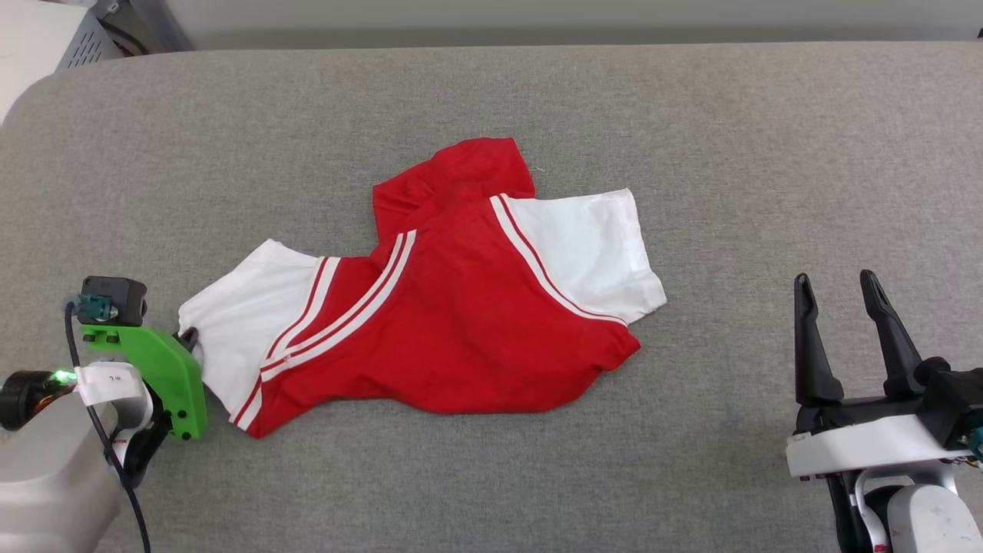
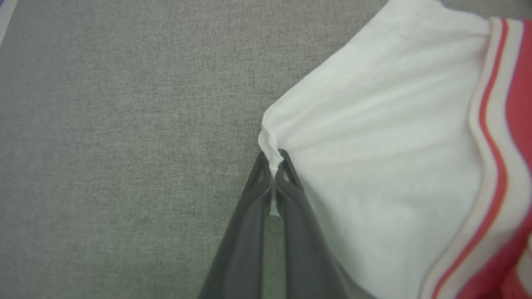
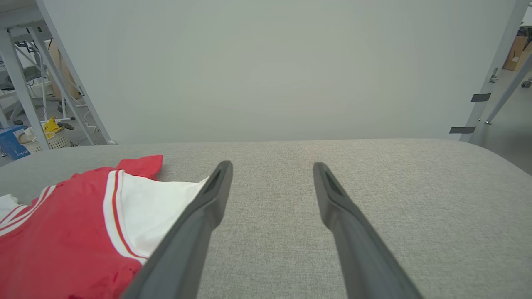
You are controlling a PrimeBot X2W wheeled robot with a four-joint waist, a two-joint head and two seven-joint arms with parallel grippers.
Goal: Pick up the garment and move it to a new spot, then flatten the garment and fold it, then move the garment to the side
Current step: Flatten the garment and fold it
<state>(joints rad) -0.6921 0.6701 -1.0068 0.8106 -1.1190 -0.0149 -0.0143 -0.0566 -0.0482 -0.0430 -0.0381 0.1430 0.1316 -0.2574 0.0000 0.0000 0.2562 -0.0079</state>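
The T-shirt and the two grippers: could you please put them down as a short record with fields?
surface: grey padded table
T-shirt: red with white sleeves, crumpled, lying on the table, not flat
left gripper: shut on the edge of a white sleeve of the T-shirt
right gripper: open, empty, apart from the T-shirt, to its right
fold: not yet done

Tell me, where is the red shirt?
The shirt lies crumpled on the grey surface, centre of the head view. The left gripper pinches a white sleeve; the open right gripper sits apart at right.
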